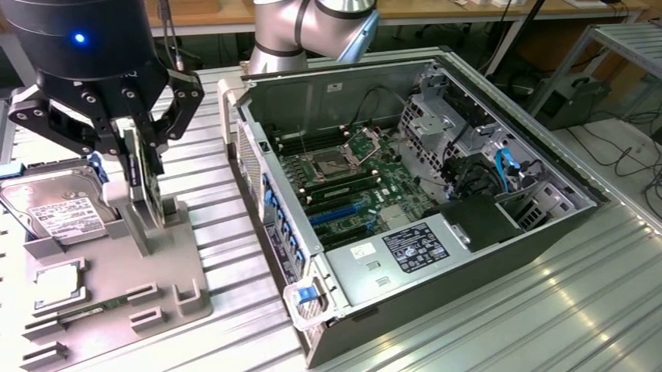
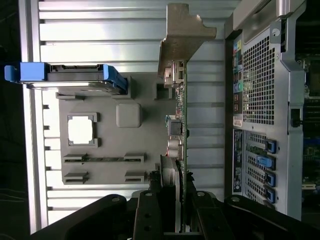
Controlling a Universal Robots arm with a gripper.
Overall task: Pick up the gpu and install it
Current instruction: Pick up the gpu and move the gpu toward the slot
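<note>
Well, in the exterior view the jaws are clenched on the gpu (image 1: 142, 182), which stands edge-on over the grey fixture tray (image 1: 191, 267) at the exterior view's left, well apart from the open computer case (image 1: 321, 85). In the wrist view its silver bracket (image 2: 182, 40) points away. I'd lift straight up and keep the card square, so it doesn't snag on the tray.

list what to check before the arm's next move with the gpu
1. gpu clamped in gripper: ok
2. gpu upright, edge-on: ok
3. gpu bottom edge clear of holder: cannot tell
4. case side open, board exposed: ok
5. drive apart from gpu: ok
</note>
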